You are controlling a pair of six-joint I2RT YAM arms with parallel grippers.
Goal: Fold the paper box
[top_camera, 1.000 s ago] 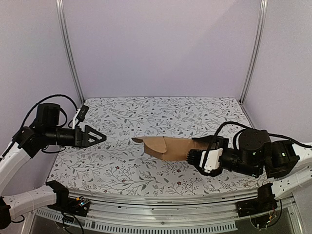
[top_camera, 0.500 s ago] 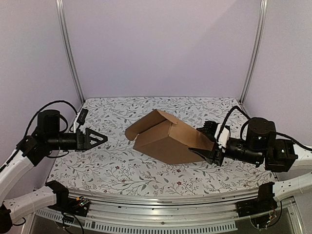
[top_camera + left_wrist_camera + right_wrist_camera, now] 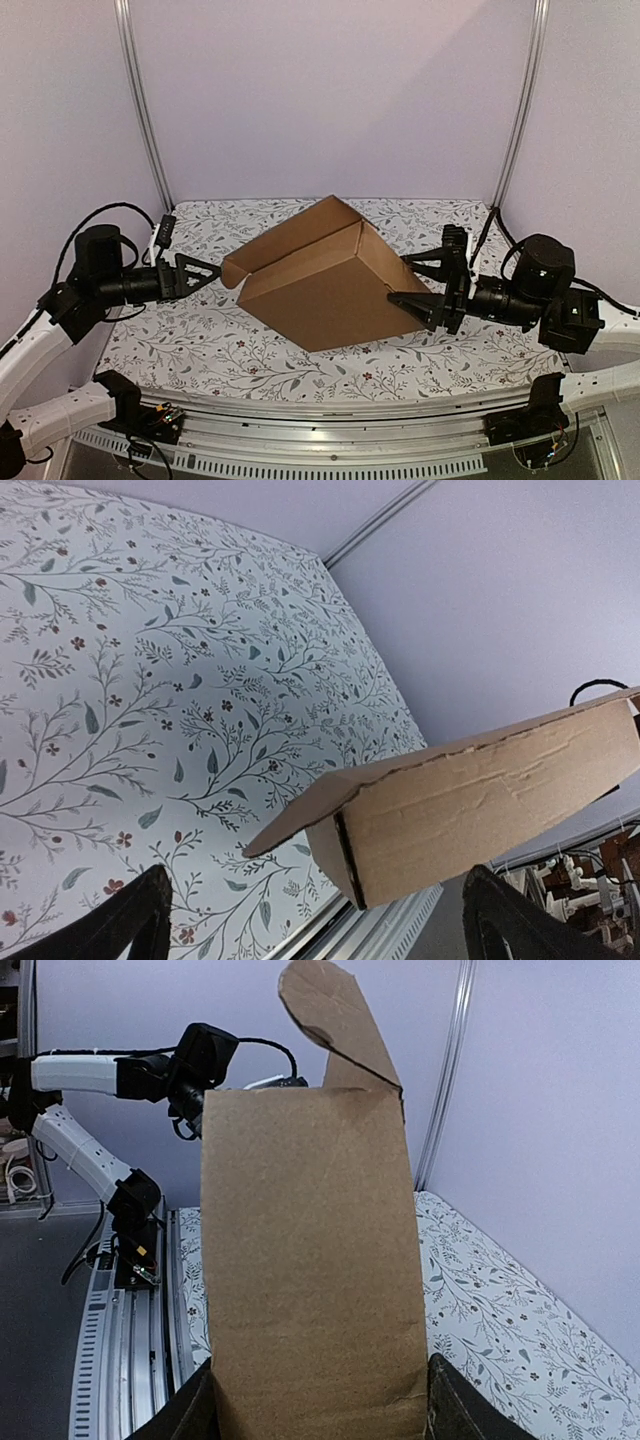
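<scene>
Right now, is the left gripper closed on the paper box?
No: in the left wrist view the left gripper has its fingers wide apart, and the paper box touches neither of them.

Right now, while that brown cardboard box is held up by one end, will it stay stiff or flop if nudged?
The brown corrugated cardboard box is probably fairly stiff: its panels look flat. Likely light: the right tool alone holds it aloft by one end. Its loose rounded flap would probably swing.
</scene>
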